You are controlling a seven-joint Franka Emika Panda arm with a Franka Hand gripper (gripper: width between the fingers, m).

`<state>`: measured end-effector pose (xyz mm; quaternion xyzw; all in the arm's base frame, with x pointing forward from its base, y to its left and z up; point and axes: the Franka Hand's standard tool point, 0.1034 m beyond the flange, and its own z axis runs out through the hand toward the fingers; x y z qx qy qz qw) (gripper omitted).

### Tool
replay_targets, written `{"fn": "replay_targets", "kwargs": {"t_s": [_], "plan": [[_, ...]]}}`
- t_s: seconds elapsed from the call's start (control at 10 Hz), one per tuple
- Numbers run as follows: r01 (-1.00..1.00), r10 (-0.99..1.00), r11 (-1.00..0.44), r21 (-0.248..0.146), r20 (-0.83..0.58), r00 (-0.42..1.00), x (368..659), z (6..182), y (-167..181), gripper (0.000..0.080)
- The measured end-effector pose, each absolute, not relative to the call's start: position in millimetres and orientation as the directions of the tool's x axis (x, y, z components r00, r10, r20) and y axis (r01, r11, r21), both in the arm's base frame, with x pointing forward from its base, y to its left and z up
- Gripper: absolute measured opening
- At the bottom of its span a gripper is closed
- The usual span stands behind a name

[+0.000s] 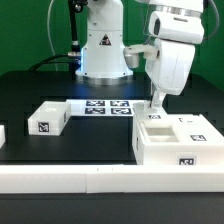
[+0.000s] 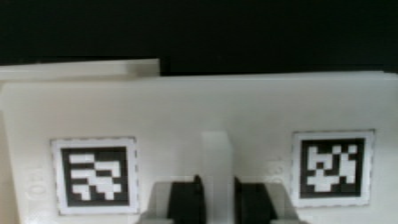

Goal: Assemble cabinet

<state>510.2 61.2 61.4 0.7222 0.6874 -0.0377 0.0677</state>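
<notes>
The cabinet [image 1: 176, 142] is a large white box with inner compartments and a tag on its front, on the exterior view's right. My gripper [image 1: 157, 108] reaches straight down onto its far left edge. In the wrist view the cabinet [image 2: 214, 110] fills the lower two thirds of the picture as a flat white face with two square tags. My gripper [image 2: 221, 205] has its dark fingers [image 2: 178, 203] close together. A thin white upright ridge of the cabinet sits between them, and the jaws look shut on it.
A small white tagged block [image 1: 50, 118] lies at the exterior view's left, and another shows at the far left edge [image 1: 2, 134]. The marker board [image 1: 105, 106] lies in front of the robot base. A long white rail [image 1: 100, 178] runs along the front.
</notes>
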Motion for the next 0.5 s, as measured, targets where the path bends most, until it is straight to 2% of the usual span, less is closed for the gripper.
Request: {"fn": "replay_targets", "kwargs": {"t_s": [0.5], "plan": [[0.998,0.988,-0.034,0.044,-0.148,0.04,510.9,61.3,60.0,0.0064]]}}
